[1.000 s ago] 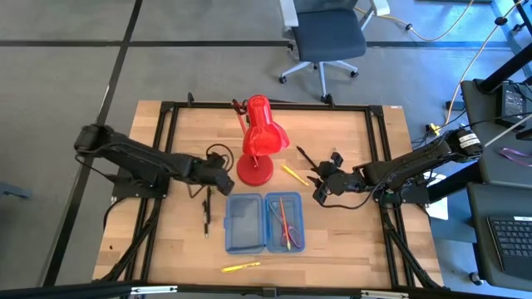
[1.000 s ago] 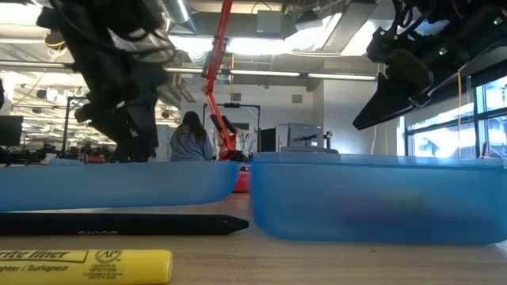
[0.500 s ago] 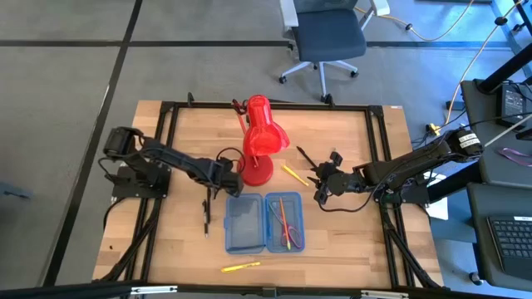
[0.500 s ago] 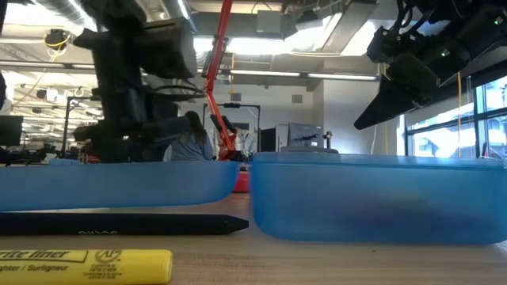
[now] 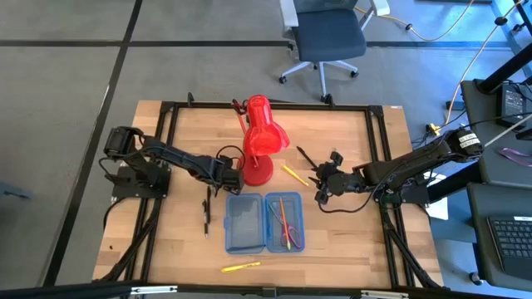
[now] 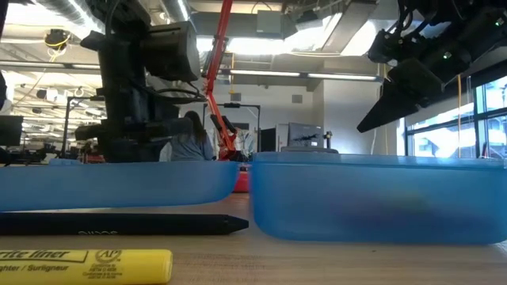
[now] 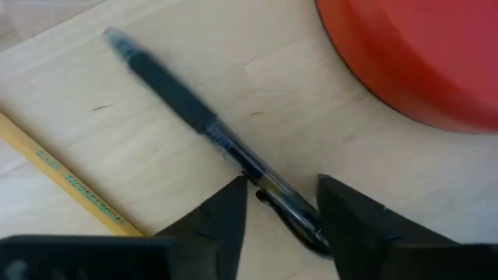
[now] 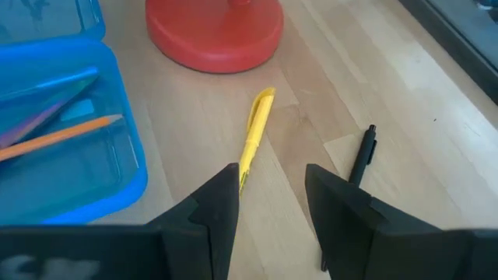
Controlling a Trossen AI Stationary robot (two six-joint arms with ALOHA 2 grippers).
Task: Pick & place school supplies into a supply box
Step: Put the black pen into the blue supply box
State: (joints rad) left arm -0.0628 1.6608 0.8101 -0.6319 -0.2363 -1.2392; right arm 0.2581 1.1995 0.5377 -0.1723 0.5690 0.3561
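The supply box [image 5: 265, 223] lies open near the table's middle, with a pencil and scissors in its right half. My left gripper [image 5: 229, 176] is open, low over the table beside the red lamp's base [image 5: 256, 170]. In the left wrist view its fingers stand on either side of the clip end of a black pen [image 7: 194, 117] lying flat, next to a wooden pencil [image 7: 66, 177]. My right gripper [image 5: 320, 186] is open and empty, right of the box. Ahead of it lie a yellow pen [image 8: 254, 138] and a black pen [image 8: 362, 154].
Another black pen [image 5: 206, 214] lies left of the box and a yellow highlighter [image 5: 241, 267] lies near the front edge. The red desk lamp [image 5: 262, 133] stands behind the box. A black frame [image 5: 166, 116] runs round the table's edges. An office chair [image 5: 326, 37] stands beyond the far edge.
My left gripper has gone down toward the table, close to the lamp's base, and has then kept still. My right gripper has kept still.
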